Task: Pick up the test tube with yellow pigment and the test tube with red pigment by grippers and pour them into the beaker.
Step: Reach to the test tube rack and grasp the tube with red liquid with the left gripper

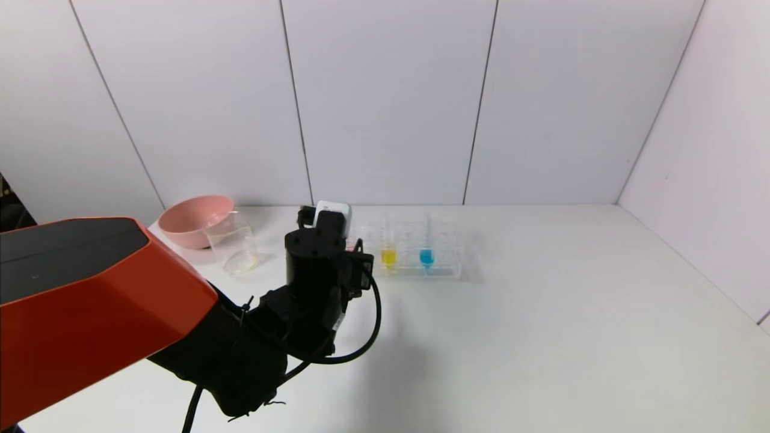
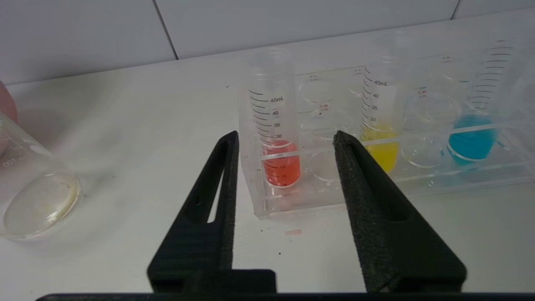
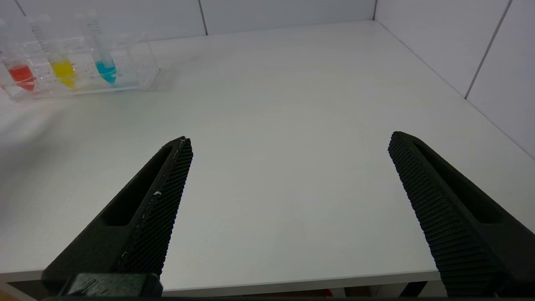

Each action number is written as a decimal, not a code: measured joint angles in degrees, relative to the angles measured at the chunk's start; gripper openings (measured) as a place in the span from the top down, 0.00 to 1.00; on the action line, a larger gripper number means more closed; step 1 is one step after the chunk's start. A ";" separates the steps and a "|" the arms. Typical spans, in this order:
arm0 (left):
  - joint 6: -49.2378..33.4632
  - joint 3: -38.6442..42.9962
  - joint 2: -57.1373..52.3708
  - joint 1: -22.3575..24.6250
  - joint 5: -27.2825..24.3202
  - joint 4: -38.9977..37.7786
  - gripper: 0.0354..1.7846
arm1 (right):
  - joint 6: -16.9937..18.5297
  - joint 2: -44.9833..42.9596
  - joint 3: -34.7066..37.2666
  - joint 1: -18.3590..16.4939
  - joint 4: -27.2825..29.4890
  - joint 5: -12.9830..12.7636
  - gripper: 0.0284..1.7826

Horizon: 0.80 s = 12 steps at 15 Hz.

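The test tube with red pigment (image 2: 278,161) stands upright at the end of a clear rack (image 2: 292,200) nearest the beaker. The test tube with yellow pigment (image 2: 379,148) stands beside it, also seen in the head view (image 1: 389,255). My left gripper (image 2: 285,140) is open and empty, close in front of the rack. The red tube shows between its fingers and touches neither. In the head view my left wrist (image 1: 325,252) hides the red tube. The beaker (image 1: 231,243) stands left of the rack. My right gripper (image 3: 290,140) is open and empty over the table's near edge.
A tube with blue liquid (image 1: 426,257) stands in the same rack on the far side of the yellow one. A pink bowl (image 1: 194,219) sits behind the beaker at the back left. White walls close the table at the back and right.
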 joint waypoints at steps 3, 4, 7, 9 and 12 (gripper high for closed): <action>-0.39 -0.20 2.65 -0.11 0.22 -2.40 0.21 | 0.00 0.00 0.00 0.00 -0.02 0.00 0.04; -0.46 -0.44 3.21 -0.09 0.22 -2.58 0.14 | 0.02 0.00 0.00 0.00 -0.02 0.00 0.04; -0.37 -0.83 4.47 -0.02 0.22 -4.71 0.05 | 0.00 0.00 0.00 0.00 -0.02 0.00 0.04; -0.24 -0.98 5.24 0.22 -0.26 -6.25 0.04 | 0.02 0.00 0.00 0.00 -0.02 0.00 0.04; 0.06 -2.23 6.23 1.11 -0.34 -6.58 0.04 | 0.02 0.00 0.00 0.00 0.00 0.00 0.04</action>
